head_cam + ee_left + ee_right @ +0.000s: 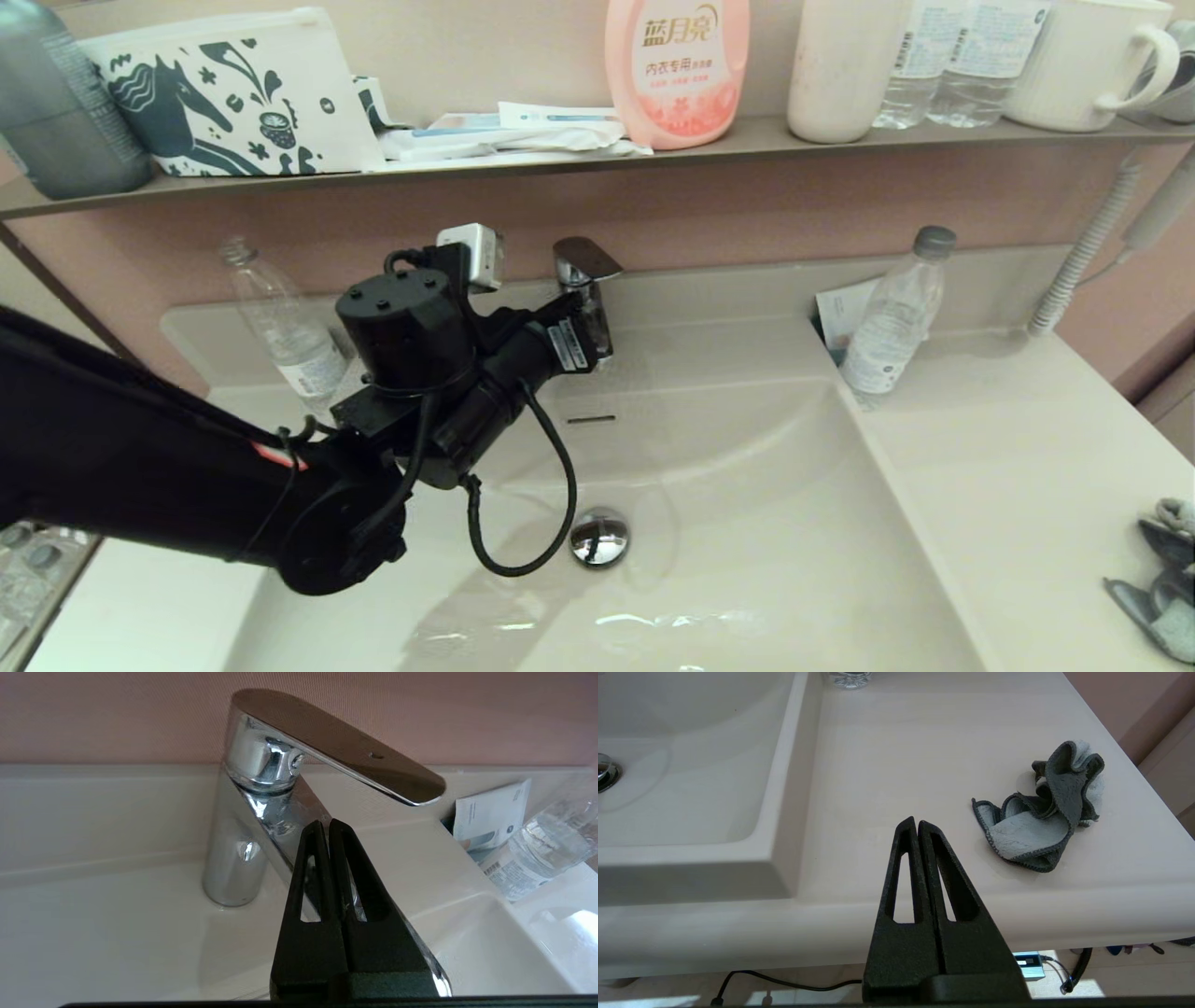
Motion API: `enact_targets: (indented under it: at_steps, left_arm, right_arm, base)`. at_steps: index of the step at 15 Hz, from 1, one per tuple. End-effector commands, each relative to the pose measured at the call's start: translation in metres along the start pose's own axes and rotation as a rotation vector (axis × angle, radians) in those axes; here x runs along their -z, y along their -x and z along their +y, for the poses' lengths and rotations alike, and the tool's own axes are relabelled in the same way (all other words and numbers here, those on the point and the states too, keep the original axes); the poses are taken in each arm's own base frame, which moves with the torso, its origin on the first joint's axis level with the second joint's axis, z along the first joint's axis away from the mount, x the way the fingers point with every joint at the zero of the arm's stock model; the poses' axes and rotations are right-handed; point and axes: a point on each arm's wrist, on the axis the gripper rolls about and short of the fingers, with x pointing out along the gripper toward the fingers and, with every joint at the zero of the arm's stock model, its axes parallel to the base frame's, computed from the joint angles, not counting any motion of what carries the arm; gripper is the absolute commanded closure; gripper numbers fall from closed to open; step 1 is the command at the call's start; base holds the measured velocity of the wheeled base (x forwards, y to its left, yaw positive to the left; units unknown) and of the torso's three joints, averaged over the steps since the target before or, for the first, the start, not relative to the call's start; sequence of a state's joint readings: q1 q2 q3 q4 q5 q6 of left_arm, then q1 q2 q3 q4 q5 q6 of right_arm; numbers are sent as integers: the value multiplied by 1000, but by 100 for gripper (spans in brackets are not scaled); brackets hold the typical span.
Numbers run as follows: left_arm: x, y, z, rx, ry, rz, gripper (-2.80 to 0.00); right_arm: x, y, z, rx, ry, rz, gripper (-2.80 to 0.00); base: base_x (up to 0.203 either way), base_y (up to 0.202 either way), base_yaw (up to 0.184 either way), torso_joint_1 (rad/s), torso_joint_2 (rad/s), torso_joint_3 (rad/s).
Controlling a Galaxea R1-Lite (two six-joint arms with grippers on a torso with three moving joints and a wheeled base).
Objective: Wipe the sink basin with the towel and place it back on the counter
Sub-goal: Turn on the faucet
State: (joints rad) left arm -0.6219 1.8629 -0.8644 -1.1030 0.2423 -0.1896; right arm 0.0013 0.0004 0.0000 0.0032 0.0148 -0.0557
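Note:
The towel (1041,812) lies crumpled on the counter (901,756) to the right of the sink basin (682,788), with dark grey and pale grey-blue faces showing. In the head view the towel (1162,579) sits at the counter's far right edge. My right gripper (916,822) is shut and empty, hovering over the counter's front edge, a little left of the towel; it is out of the head view. My left gripper (325,823) is shut and empty, its tips against the chrome faucet (261,812) spout, under the lever. The basin (747,485) holds a chrome drain plug (599,537).
Clear plastic bottles stand at the basin's back right (892,322) and back left (280,327), with a paper card (845,313) behind the right one. The shelf (840,140) above carries a pink detergent bottle (677,70), cups and a pouch. My left arm (140,467) spans the basin's left side.

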Motion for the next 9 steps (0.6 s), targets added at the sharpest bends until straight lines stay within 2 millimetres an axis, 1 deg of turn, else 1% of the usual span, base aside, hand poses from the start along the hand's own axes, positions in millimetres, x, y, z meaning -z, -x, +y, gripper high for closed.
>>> enact_targets:
  at_steps: [1,3,5,9]
  left_arm:
    - [6,-11,-1,-3,4,-3,0]
    - [-1,-15,-4,0,18,-33,0]
    - [-15,-18,-6,-2,36,-83,0]
    - [-33,-12,-9,-16,101,-133,0]
  right_arm:
    - [0,0,0,-1,1,-1,0]
    - [0,0,0,-1,1,-1,0]
    - [0,0,0,-1,1,-1,0]
    - [0,0,0,-1,1,-1,0]
  base:
    - [0,0,0,0,0,0]
    - [0,0,0,0,0,0]
    - [0,0,0,0,0,0]
    - [0,0,0,0,0,0]
